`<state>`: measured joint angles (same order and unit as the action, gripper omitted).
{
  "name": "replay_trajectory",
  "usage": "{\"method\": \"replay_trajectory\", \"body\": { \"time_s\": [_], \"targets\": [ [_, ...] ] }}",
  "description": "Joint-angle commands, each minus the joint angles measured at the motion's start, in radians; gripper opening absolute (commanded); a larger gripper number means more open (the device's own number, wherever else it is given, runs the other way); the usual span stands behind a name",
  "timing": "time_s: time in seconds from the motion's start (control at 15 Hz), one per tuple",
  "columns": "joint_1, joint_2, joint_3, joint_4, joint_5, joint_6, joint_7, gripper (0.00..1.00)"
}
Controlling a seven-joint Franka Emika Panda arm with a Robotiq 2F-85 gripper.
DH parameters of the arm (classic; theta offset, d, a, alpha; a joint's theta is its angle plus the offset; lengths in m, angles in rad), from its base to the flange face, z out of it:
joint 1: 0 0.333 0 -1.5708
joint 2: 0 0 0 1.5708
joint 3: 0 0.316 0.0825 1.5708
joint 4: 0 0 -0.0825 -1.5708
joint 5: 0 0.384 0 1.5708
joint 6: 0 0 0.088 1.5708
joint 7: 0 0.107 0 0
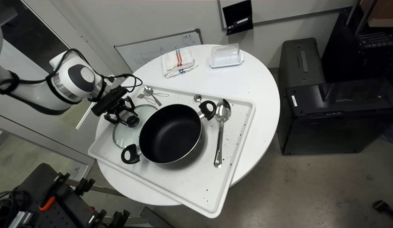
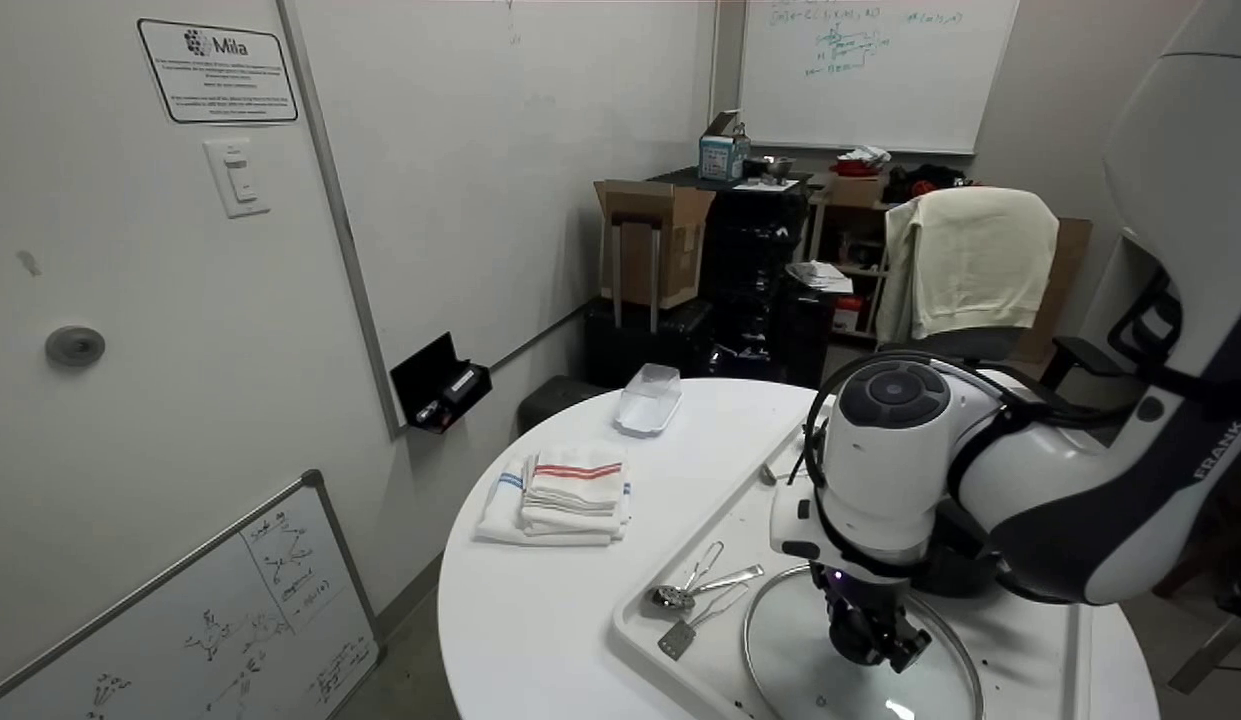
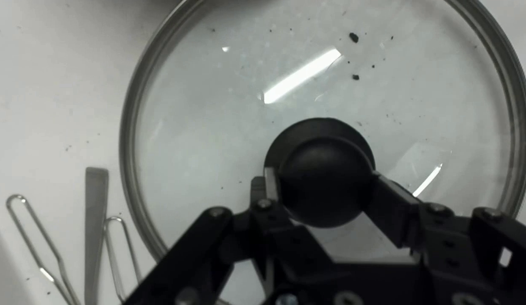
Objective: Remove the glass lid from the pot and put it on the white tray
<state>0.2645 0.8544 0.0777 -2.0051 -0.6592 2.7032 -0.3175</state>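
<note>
The glass lid (image 1: 124, 136) lies at or just above the white tray (image 1: 196, 190), beside the pot; I cannot tell whether it touches. It also shows in an exterior view (image 2: 795, 640) and fills the wrist view (image 3: 212, 127). Its dark knob (image 3: 326, 182) is between my fingers. My gripper (image 3: 324, 176) is shut on the knob, both fingertips against its sides. The gripper also shows in both exterior views (image 1: 128, 117) (image 2: 880, 645). The black pot (image 1: 171, 133) stands uncovered and empty on the tray; in an exterior view (image 2: 955, 565) the arm mostly hides it.
A large metal spoon (image 1: 220, 133) and a small spoon (image 1: 198, 98) lie by the pot. Several small metal utensils (image 1: 148, 91) lie by the lid; their handles show in the wrist view (image 3: 95, 212). Folded towels (image 1: 179, 62) and a butter dish (image 1: 226, 56) stand beyond the tray.
</note>
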Motion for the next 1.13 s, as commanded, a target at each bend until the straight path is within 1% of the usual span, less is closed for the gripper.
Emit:
{"method": "replay_trajectory", "body": {
  "time_s": [0.0,0.13,0.2,0.4,0.47,0.6,0.8,1.07],
  "targets": [
    [-0.017,0.012,0.015,0.013,0.017,0.012,-0.010,0.26],
    [-0.024,0.004,0.018,0.004,0.019,0.013,-0.014,0.26],
    [-0.029,-0.001,0.021,-0.003,0.020,0.013,-0.017,0.70],
    [-0.044,-0.025,0.029,-0.031,0.017,0.017,-0.028,0.90],
    [-0.048,-0.040,0.031,-0.047,0.014,0.012,-0.033,0.98],
    [-0.064,-0.072,0.037,-0.085,0.007,0.017,-0.054,1.00],
    [-0.099,-0.138,0.054,-0.160,0.001,0.023,-0.108,1.00],
    [-0.183,-0.257,0.097,-0.284,0.011,0.032,-0.223,1.00]
  ]
}}
